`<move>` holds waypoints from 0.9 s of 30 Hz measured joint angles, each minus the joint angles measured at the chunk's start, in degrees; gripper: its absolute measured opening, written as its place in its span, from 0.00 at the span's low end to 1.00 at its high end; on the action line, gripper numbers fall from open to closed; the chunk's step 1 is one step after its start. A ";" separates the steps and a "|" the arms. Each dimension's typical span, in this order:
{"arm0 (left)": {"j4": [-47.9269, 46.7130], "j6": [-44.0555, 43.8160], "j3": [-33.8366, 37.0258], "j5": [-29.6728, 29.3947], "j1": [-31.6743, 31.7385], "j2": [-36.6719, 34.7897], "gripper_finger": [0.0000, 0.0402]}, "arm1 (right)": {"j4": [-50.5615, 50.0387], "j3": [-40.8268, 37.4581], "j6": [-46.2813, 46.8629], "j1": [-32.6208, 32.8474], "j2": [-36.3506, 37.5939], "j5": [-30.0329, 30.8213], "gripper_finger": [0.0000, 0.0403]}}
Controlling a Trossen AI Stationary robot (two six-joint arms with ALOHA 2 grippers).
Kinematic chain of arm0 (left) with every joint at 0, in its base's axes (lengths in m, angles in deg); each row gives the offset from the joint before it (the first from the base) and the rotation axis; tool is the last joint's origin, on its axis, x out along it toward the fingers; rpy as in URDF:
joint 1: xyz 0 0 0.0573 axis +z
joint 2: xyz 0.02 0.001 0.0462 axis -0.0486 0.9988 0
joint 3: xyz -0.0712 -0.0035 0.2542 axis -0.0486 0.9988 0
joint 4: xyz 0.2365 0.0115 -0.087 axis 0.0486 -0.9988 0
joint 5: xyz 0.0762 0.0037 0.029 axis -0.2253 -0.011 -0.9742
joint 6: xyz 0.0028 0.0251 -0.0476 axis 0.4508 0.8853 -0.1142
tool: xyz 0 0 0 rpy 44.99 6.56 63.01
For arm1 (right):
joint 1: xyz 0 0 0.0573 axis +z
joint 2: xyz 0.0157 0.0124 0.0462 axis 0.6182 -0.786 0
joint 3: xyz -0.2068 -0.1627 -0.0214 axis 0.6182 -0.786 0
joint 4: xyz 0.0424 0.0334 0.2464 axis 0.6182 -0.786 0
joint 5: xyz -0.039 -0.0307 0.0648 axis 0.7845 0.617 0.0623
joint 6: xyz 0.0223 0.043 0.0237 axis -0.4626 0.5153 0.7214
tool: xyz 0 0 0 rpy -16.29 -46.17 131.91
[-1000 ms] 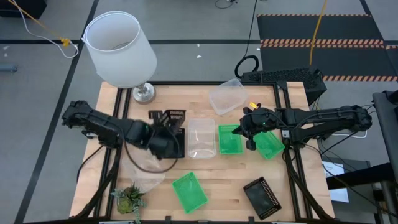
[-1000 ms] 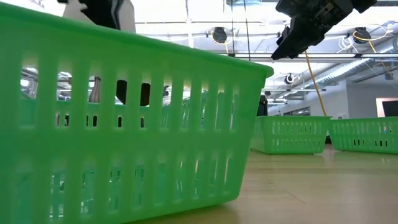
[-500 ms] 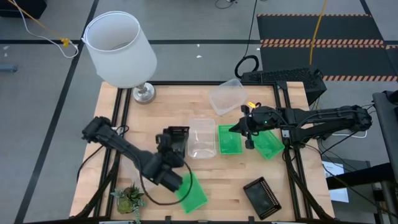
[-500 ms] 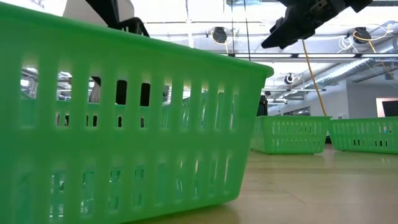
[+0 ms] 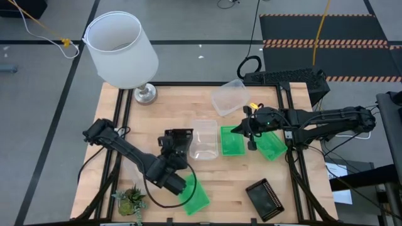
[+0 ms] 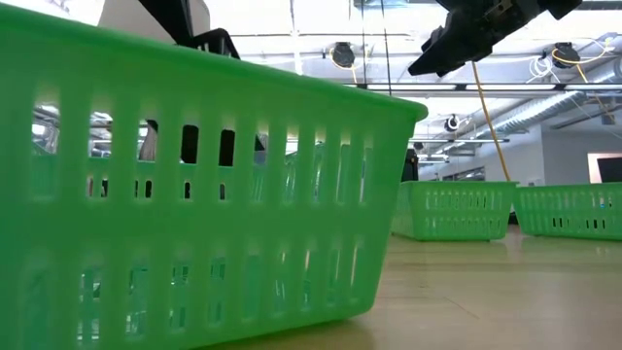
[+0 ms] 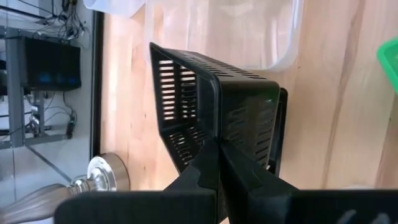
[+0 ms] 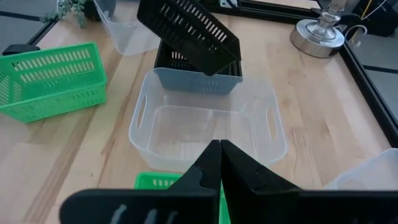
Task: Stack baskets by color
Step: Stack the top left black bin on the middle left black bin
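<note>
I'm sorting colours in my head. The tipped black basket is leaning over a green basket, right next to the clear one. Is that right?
Not green. The tipped black basket is leaning over a second black basket, right next to the clear one. The right wrist view shows it.

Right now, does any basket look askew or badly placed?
Yes. One black basket sits tilted, leaning across the rim of another black basket instead of nesting flat in it. It lies beside the clear basket. The left claw is holding it.
</note>
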 joint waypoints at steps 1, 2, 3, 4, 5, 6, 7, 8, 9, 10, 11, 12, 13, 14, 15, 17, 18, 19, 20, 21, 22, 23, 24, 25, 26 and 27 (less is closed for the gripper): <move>0.02 -0.02 0.02 -0.08 0.15 -0.27 0.00 | -0.07 0.00 0.00 -0.01 0.00 -0.02 0.00; 0.00 -0.01 0.02 -0.08 0.36 -0.41 0.00 | -0.11 0.00 0.00 0.01 0.00 -0.04 0.00; 0.00 0.02 0.02 -0.10 0.60 -0.46 0.00 | -0.24 0.00 0.02 -0.01 0.00 -0.05 0.00; 0.00 0.31 0.02 -0.17 0.82 -0.46 0.00 | -0.50 0.00 0.02 -0.01 0.00 -0.09 0.00; -0.02 0.86 0.04 -0.15 0.97 -0.44 0.00 | -0.74 0.00 0.02 -0.01 0.00 -0.11 0.00; 0.05 1.35 0.04 -0.20 1.17 -0.42 0.00 | -0.88 0.00 0.21 -0.01 0.00 -0.13 0.00; 0.09 1.63 0.04 -0.27 1.35 -0.42 0.00 | -0.98 0.00 0.42 0.00 0.00 -0.15 0.00; 0.01 1.61 0.04 -0.27 1.65 -0.42 0.00 | -1.05 0.00 0.46 0.00 0.00 -0.15 0.00; -0.05 1.31 0.04 -0.25 1.82 -0.42 0.00 | -1.24 0.00 0.44 0.00 0.00 -0.15 0.00; 0.00 0.98 0.04 -0.24 1.92 -0.42 0.00 | -1.45 0.00 0.44 -0.01 0.00 -0.15 0.00; 0.06 0.63 0.04 -0.25 1.94 -0.42 0.00 | -1.52 0.00 0.56 0.01 0.00 -0.16 0.00; 0.04 0.59 0.04 -0.24 1.94 -0.42 0.00 | -1.56 0.00 0.81 0.01 0.00 -0.17 0.00; 0.02 0.59 0.04 -0.26 1.96 -0.42 0.00 | -1.70 0.00 1.08 0.00 0.00 -0.17 0.00; 0.02 0.59 0.04 -0.28 1.94 -0.42 0.00 | -1.82 0.00 1.09 0.01 0.00 -0.17 0.00; 0.03 0.57 0.05 -0.27 1.94 -0.46 0.00 | -1.89 0.00 1.09 0.01 0.00 -0.17 0.00; 0.09 0.01 0.13 -0.01 1.72 -1.09 0.00 | -1.88 0.00 1.09 0.01 0.00 -0.17 0.00; 0.05 -0.35 0.13 0.18 1.67 -1.48 0.00 | -1.89 0.00 1.09 0.01 0.00 -0.17 0.00; -0.12 -0.77 0.11 0.18 1.66 -1.64 0.00 | -1.90 0.00 1.09 0.01 0.00 -0.19 0.00; -0.22 -0.85 0.13 0.28 1.64 -1.69 0.00 | -1.98 0.00 1.09 0.01 0.00 -0.18 0.00; 0.11 -0.67 0.60 0.48 1.53 -1.91 0.00 | -2.15 0.00 1.09 0.01 0.00 -0.20 0.00; 0.34 -0.35 1.57 0.79 1.29 -2.46 0.00 | -2.15 0.00 1.09 0.01 0.00 -0.17 0.00; 0.30 -0.28 2.59 0.82 1.20 -3.13 0.00 | -2.15 0.00 1.09 0.01 0.00 -0.20 0.00; -0.04 -0.47 3.59 0.81 1.40 -3.84 0.00 | -2.26 0.00 1.11 0.01 0.00 -0.20 0.00; -0.07 -0.94 5.02 0.96 1.59 -4.67 0.00 | -2.34 0.00 1.29 0.01 0.00 -0.20 0.00; -0.08 -1.60 6.79 1.26 1.63 -5.57 0.00 | -2.44 0.00 1.72 0.01 0.00 -0.20 0.00; -0.18 -2.39 8.73 1.59 1.51 -6.23 0.00 | -2.60 0.00 1.93 0.01 0.00 -0.21 0.00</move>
